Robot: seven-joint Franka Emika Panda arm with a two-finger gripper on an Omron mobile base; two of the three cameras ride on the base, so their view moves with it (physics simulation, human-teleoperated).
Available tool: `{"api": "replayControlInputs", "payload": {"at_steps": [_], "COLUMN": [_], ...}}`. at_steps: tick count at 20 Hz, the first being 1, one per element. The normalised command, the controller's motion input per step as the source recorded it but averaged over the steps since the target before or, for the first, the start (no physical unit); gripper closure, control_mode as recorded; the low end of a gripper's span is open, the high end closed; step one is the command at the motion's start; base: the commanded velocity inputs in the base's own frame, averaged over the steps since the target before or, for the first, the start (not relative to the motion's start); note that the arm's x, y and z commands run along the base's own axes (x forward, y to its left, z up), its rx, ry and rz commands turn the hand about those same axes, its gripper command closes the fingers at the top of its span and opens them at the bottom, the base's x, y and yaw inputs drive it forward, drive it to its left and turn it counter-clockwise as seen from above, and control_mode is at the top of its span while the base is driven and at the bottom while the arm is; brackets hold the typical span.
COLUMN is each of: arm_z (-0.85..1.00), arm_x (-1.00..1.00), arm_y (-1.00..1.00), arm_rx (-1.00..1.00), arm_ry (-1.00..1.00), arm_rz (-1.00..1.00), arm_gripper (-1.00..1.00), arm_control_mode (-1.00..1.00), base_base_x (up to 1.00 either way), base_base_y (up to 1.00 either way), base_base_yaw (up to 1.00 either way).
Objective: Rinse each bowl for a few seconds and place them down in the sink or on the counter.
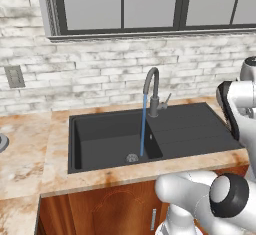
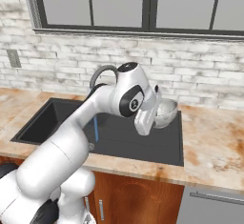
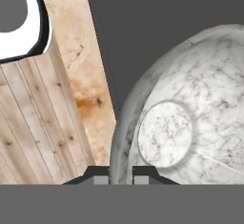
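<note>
A pale, grey-mottled bowl (image 2: 165, 113) hangs tilted on its side over the flat right section of the black sink (image 2: 143, 144). My gripper (image 2: 156, 117) is shut on its rim. In the hand view the bowl (image 3: 190, 118) shows its marbled inside with a round flat bottom, and the rim sits pinched between my gripper's (image 3: 120, 178) fingertips. The tap (image 1: 151, 86) is running, and a thin blue stream (image 1: 144, 126) falls into the deep basin to the left of the bowl. The bowl is well clear of the stream.
The marbled beige-orange counter (image 1: 25, 154) surrounds the sink (image 1: 100, 141), with a wide stretch on the right (image 2: 214, 147). A grey round thing (image 1: 2, 142) is cut off at the left edge. A brick wall and window stand behind. Brown cabinets lie below.
</note>
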Motion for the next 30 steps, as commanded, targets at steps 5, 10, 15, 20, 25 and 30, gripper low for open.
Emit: {"api": "replayControlInputs", "payload": {"at_steps": [5,10,15,20,25,30], "arm_z": [0.02,0.0,0.0,0.0,0.0,0.0], "arm_x": [-0.14,-0.04,0.0,0.0,0.0,-0.01], "arm_y": [0.46,0.44,0.37,0.34,0.35,0.35], "arm_rx": [0.0,0.01,0.03,0.01,0.01,0.01], "arm_ry": [-0.01,0.0,0.0,0.0,0.0,0.0], "arm_rz": [0.09,0.1,0.11,0.11,0.11,0.11], "arm_gripper": [1.0,1.0,1.0,1.0,1.0,1.0], "arm_control_mode": [-1.0,-1.0,-1.0,-1.0,-1.0,-1.0], "base_base_x": [0.0,0.0,0.0,0.0,0.0,0.0], "base_base_y": [0.0,0.0,0.0,0.0,0.0,0.0], "base_base_yaw": [0.0,0.0,0.0,0.0,0.0,0.0]}}
